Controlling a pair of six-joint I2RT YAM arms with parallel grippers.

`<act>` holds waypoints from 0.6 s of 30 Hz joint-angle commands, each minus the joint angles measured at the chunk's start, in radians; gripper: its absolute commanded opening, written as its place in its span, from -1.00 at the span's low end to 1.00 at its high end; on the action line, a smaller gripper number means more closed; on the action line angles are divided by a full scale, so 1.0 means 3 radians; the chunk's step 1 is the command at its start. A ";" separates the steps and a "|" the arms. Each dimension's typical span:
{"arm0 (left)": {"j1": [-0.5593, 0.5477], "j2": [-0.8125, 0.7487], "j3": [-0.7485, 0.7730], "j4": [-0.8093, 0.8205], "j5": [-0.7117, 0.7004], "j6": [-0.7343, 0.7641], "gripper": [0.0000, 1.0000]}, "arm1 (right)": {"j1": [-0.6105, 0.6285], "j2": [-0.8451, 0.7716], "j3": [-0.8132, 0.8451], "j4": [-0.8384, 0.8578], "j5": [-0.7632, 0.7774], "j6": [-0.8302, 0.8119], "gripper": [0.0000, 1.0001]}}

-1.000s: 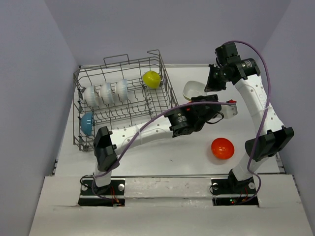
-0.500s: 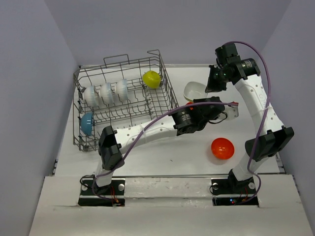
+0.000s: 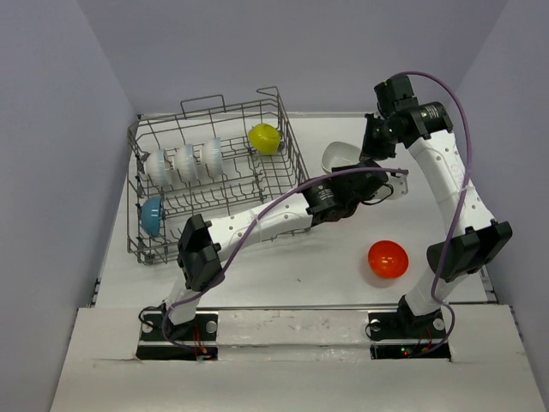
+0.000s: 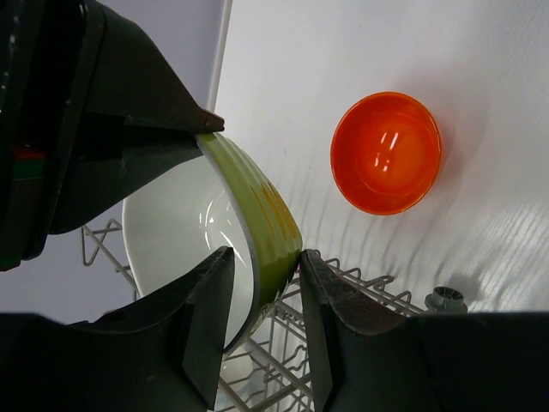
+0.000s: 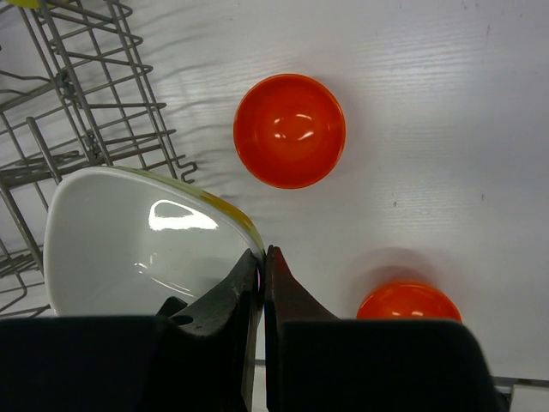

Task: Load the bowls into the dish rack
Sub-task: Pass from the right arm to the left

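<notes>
Within left tool, yellow-green bowl tilted, rim pinched by right tool

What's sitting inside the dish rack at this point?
Three white bowls stand on edge in a row, a yellow-green bowl sits at the far right, a blue bowl near left. The left arm covers the dish rack's near right corner, so that part cannot be seen.
</notes>
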 commanded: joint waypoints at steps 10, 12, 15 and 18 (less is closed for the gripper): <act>0.0060 -0.0087 0.0165 -0.0098 -0.0075 0.0095 -0.05 | 0.0024 -0.0221 -0.0118 0.0025 0.0477 -0.0040 -0.99; 0.0060 -0.0118 0.0150 -0.0108 -0.0075 0.0090 -0.05 | 0.0024 -0.0252 -0.0174 0.0070 0.0548 -0.0029 -0.98; 0.0060 -0.0138 0.0124 -0.0097 -0.0085 0.0090 -0.05 | 0.0024 -0.0288 -0.0194 0.0116 0.0579 -0.0004 -0.99; 0.0060 -0.0153 0.0124 -0.0087 -0.0090 0.0095 -0.05 | 0.0024 -0.0278 -0.0164 0.0142 0.0548 0.0017 -0.99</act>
